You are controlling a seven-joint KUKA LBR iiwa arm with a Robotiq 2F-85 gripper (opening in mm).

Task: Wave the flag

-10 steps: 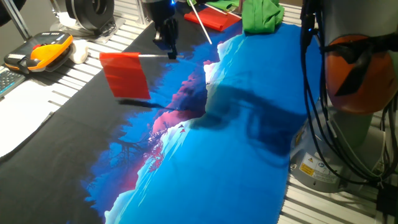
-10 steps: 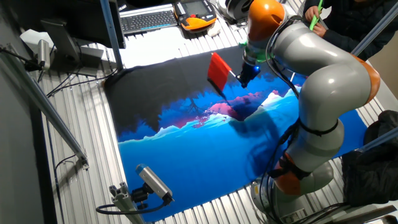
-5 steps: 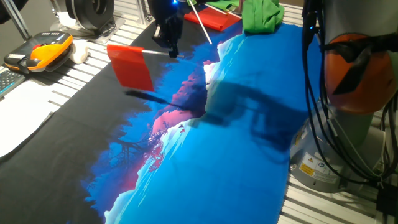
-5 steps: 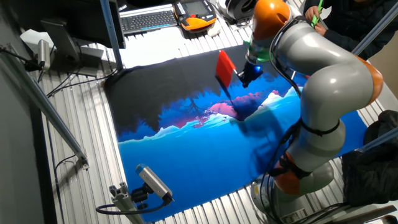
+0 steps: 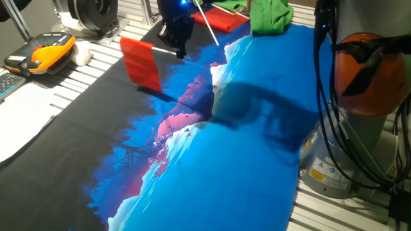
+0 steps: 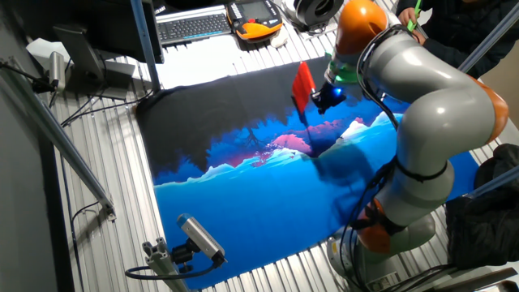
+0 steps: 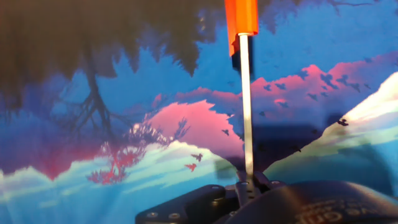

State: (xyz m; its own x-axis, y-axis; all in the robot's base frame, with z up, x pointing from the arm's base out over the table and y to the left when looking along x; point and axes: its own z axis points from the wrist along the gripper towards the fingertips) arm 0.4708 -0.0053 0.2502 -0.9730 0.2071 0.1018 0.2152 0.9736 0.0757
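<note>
The flag is a bright red cloth (image 5: 141, 63) on a thin white stick (image 5: 162, 49). My gripper (image 5: 178, 51) is shut on the stick's end and holds the flag in the air above the printed table cloth, stick pointing left. In the other fixed view the flag (image 6: 302, 83) hangs edge-on beside the gripper (image 6: 324, 93). In the hand view the stick (image 7: 246, 106) runs straight up from the gripper (image 7: 249, 184) to the red cloth (image 7: 240, 17) at the top edge.
A blue, pink and black landscape cloth (image 5: 212, 141) covers the table. A second red flag (image 5: 221, 19) and a bright green cloth (image 5: 270, 16) lie at the far edge. An orange pendant (image 5: 42, 54) and keyboard (image 6: 193, 27) lie off the cloth. The robot base (image 5: 369, 70) stands right.
The gripper has turned the flag, so the red cloth now looks narrower and sits higher in both fixed views.
</note>
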